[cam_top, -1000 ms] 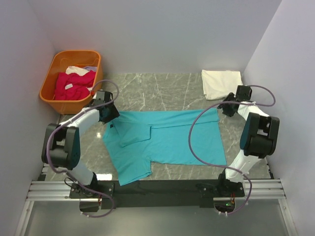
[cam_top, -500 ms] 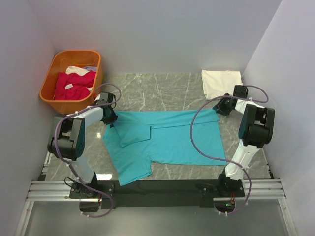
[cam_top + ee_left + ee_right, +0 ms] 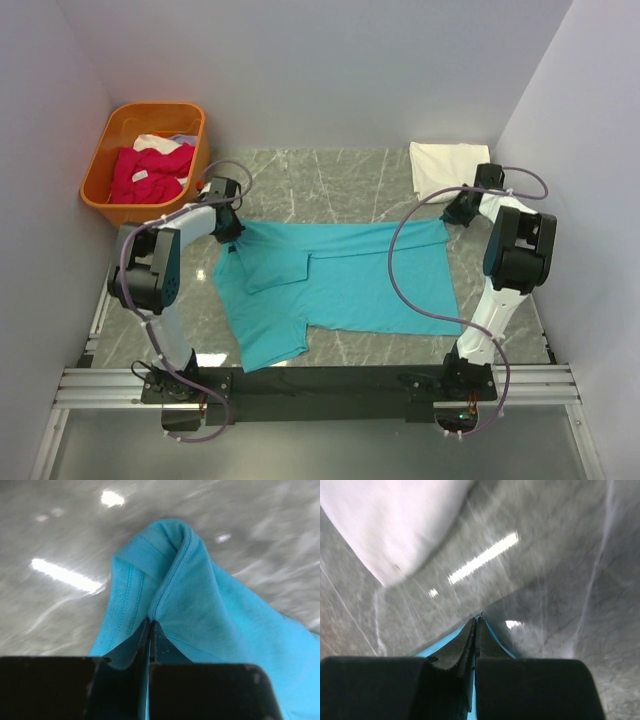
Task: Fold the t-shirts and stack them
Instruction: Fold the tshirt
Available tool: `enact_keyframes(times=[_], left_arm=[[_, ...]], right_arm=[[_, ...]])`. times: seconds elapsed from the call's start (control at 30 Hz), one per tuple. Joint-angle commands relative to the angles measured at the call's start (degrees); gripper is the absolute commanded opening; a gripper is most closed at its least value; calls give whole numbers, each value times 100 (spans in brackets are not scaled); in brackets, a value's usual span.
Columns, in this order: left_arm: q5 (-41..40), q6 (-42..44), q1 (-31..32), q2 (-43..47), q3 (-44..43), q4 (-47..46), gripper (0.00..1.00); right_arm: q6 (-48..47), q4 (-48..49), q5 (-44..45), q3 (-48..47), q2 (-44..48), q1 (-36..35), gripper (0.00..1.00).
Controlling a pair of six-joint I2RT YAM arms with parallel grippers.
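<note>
Turquoise t-shirt lies spread flat across the middle of a grey marbled table enclosed by pale walls. An orange basket holding magenta t-shirts sits at the far left corner, and a folded white t-shirt rests far right. Both arms reach forward, low over the table. The left gripper is clamped on the shirt's far left corner, the right gripper on its far right corner. Only the left wrist view shows a stitched hem bunched above the closed fingers. The right wrist view shows teal cloth beside pressed-together tips.
</note>
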State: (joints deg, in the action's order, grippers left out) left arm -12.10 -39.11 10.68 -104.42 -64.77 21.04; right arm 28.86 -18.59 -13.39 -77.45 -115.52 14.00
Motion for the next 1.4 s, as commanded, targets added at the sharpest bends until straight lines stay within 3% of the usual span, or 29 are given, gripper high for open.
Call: enact_keyframes(times=[0.0, 0.07, 0.13, 0.2, 0.27, 0.3, 0.37, 0.47, 0.57, 0.7, 0.9, 1.37], left_arm=[[269, -70, 119, -297, -736, -65, 7], [296, -88, 128, -482, -957, -21, 10], [296, -70, 136, -509, -1221, 58, 17], [226, 0, 198, -387, -1266, 155, 31], [190, 26, 242, -1, -1161, 181, 42], [182, 27, 268, 384, -969, 208, 55], [216, 27, 321, 842, -670, 217, 72], [269, 27, 417, 1800, 33, 383, 85], [235, 18, 558, 2767, 850, 682, 92], [137, -421, 611, 4136, 2035, 1183, 88], [226, -1019, 769, 4948, 2969, 1535, 77], [295, -1309, 945, 3842, 3015, 1298, 56]], right_arm=[[-30, -5, 460, -568, -110, 41, 0], [-39, 13, 425, -648, -137, 50, 1], [-30, -22, 329, -710, -85, 59, 12], [-3, -100, 345, -588, 47, 50, 32], [40, -145, 477, -430, 389, 50, 42], [84, -223, 538, -220, 704, 50, 48], [119, -338, 783, 9, 1083, 41, 53], [251, -531, 925, 659, 1952, 15, 56], [357, -742, 943, 1424, 2858, -37, 58], [523, -874, 1206, 2696, 4148, -178, 59], [515, -1156, 1549, 3665, 5125, -248, 58], [419, -1445, 1760, 4414, 5717, -249, 56]])
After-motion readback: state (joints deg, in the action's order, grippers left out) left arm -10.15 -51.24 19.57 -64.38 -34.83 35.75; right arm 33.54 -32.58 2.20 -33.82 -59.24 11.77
